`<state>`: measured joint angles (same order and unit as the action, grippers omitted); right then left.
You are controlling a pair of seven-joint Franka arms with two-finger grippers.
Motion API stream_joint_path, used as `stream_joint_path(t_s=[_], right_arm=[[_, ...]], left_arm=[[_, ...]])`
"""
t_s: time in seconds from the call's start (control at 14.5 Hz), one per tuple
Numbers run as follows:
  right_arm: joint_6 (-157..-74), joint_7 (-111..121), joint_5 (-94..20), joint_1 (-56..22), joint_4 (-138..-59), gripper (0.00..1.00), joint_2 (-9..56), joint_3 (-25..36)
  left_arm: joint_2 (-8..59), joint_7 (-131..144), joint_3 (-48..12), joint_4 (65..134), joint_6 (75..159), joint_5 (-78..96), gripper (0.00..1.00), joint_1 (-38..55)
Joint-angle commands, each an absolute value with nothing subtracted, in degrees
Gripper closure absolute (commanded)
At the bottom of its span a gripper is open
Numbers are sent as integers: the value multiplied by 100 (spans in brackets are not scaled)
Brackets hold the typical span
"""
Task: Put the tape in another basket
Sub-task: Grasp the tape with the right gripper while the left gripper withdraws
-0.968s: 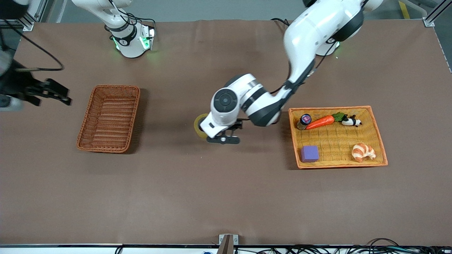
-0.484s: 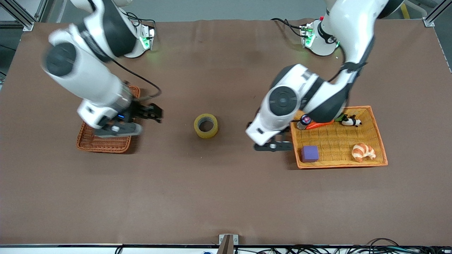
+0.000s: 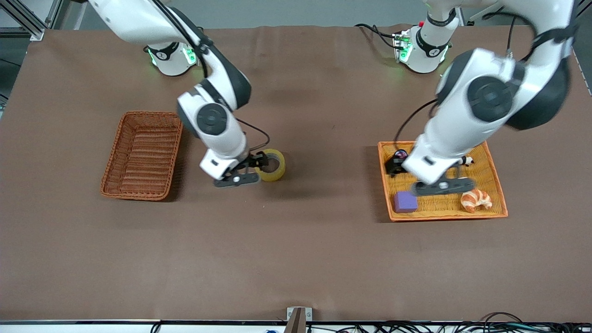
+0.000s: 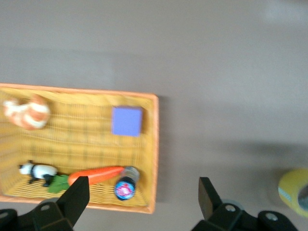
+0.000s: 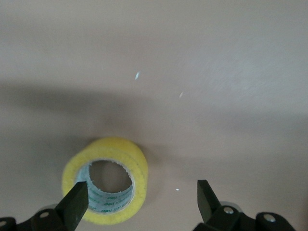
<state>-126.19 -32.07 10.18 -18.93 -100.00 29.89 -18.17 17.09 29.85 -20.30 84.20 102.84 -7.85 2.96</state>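
Note:
The tape (image 3: 271,165), a yellowish ring, lies flat on the brown table between the two baskets. It also shows in the right wrist view (image 5: 105,180) and at the edge of the left wrist view (image 4: 294,190). My right gripper (image 3: 257,162) is open and still well above the table, over the tape's side toward the reddish-brown basket (image 3: 143,157). One finger (image 5: 76,202) is over the tape's rim. That basket is empty. My left gripper (image 3: 394,165) is open and empty over the corner of the orange-yellow tray (image 3: 444,216).
The tray (image 4: 153,154) holds a purple cube (image 3: 405,201), a croissant (image 3: 475,199), a panda toy (image 3: 466,160), a small bottle (image 4: 125,185) and a carrot (image 4: 94,174). Bare table lies between the tape and the basket.
My left gripper left the tape on the table and moved away to over the tray. My right arm swung in across the basket and came down toward the tape.

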Motion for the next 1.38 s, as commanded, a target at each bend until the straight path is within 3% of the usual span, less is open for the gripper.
stream_joint_path(t_s=[0.0, 0.48, 0.55, 0.69, 0.97, 1.11, 1.18, 1.31], right_arm=[[-12770, -3506, 1353, -2073, -10019, 0, 3321, -1837], [-13069, -3788, 1872, -2153, -10028, 0, 3735, -1837], [-13095, -3779, 1881, -2153, -10028, 4, 3770, -1837], [-13096, -3779, 2021, -2136, -10028, 23, 3788, -1837], [-13078, -3788, 2030, -2162, -10028, 57, 3832, -1837], [-13026, -3797, 2030, -2153, -10028, 91, 3832, -1837], [-13008, -3962, 2030, -2162, -10028, 100, 3832, -1837], [-12868, -4034, 2030, -2092, -10011, 100, 3797, -1846]], left_arm=[[968, 2569, -1505, 8772, 10328, -651, 0, 334], [177, 759, -468, 8771, 9756, 15, 0, 351], [141, 634, -283, 8771, 9669, 235, 0, 360], [123, 589, 34, 8789, 9275, 510, 0, 430], [0, 115, 53, 8868, 9264, 79, 0, 439], [-9, 114, 53, 8912, 9211, 62, 0, 439], [-52, 114, 61, 8990, 9211, 53, 3, 439], [-97, 114, 53, 9035, 9211, 44, 3, 448]])
